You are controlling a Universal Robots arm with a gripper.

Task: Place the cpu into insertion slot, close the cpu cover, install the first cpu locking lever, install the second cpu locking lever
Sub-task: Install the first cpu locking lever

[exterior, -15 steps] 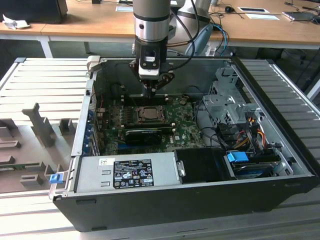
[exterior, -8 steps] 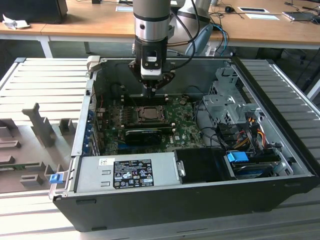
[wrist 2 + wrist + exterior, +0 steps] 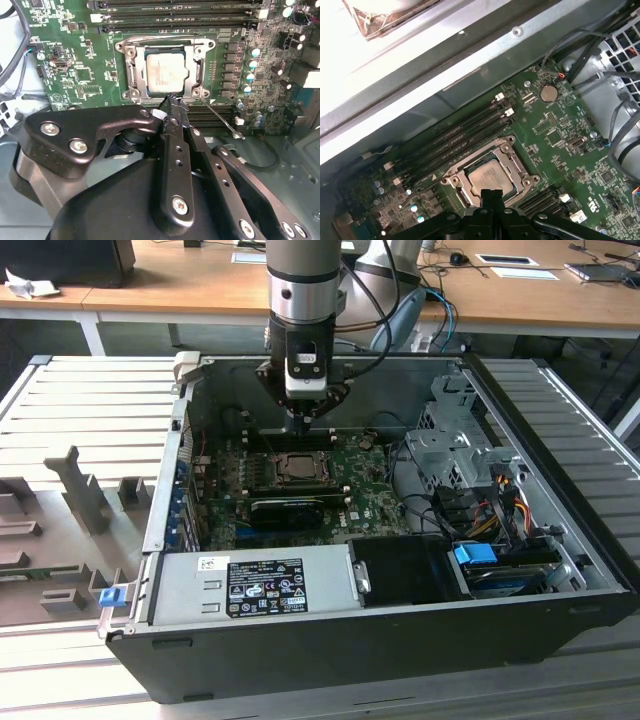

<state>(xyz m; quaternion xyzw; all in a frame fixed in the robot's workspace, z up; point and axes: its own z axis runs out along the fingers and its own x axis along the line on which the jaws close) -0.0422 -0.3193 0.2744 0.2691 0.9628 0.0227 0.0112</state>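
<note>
Currently the cpu sits in the insertion slot near the exterior view's centre, cpu cover lying flat around it. Gripper tips are pressed together at the cover's edge. A thin locking lever angles free beside them.
</note>
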